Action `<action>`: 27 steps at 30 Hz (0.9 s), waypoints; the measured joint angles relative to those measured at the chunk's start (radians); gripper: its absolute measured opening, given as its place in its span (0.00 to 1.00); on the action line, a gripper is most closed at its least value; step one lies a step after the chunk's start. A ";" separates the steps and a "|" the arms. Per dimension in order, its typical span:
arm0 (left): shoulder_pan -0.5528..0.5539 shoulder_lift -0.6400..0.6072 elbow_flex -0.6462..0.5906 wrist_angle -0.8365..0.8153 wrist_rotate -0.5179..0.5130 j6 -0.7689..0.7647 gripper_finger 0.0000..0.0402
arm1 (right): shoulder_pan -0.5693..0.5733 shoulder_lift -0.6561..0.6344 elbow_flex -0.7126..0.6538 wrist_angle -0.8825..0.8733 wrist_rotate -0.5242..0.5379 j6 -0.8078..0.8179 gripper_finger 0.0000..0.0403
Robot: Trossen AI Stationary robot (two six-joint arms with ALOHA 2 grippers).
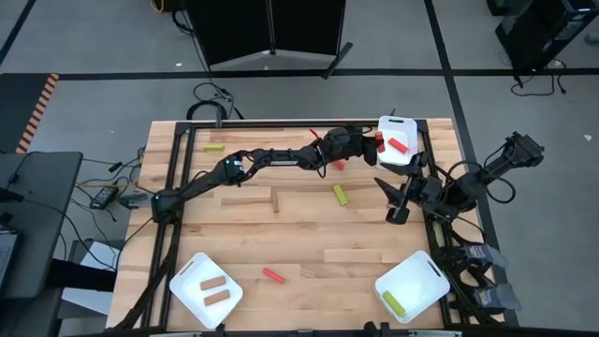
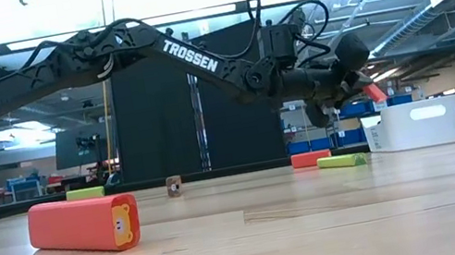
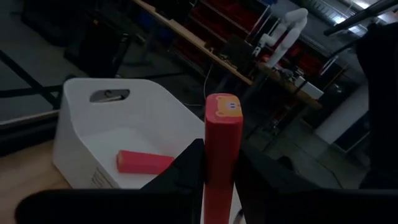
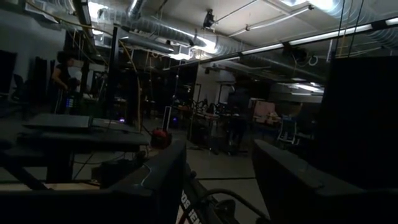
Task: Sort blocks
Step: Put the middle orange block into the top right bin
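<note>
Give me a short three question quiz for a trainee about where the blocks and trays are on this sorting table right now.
1. True or false: the left end effector holds a red block upright near the far right tray.
2. Multiple choice: what lies in the near left tray? A) two brown blocks B) two red blocks C) one yellow-green block
3. Fill in: the near right tray holds one ____ block.

Key:
1. True. That far tray already has one red block inside.
2. A, two brown blocks.
3. Yellow-green.

The right end effector waits open at the table's right edge.
</note>
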 joint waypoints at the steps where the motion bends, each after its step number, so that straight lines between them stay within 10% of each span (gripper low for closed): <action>1: 0.000 0.000 0.000 0.000 -0.003 0.000 0.21 | -0.002 0.000 0.000 0.000 0.000 -0.001 0.48; 14: -0.021 -0.002 0.000 0.027 -0.017 -0.019 0.23 | -0.022 0.000 0.000 0.007 0.000 -0.007 0.48; 27: -0.021 -0.002 0.000 0.026 -0.016 -0.029 0.54 | -0.022 0.000 0.000 0.007 0.001 -0.010 0.47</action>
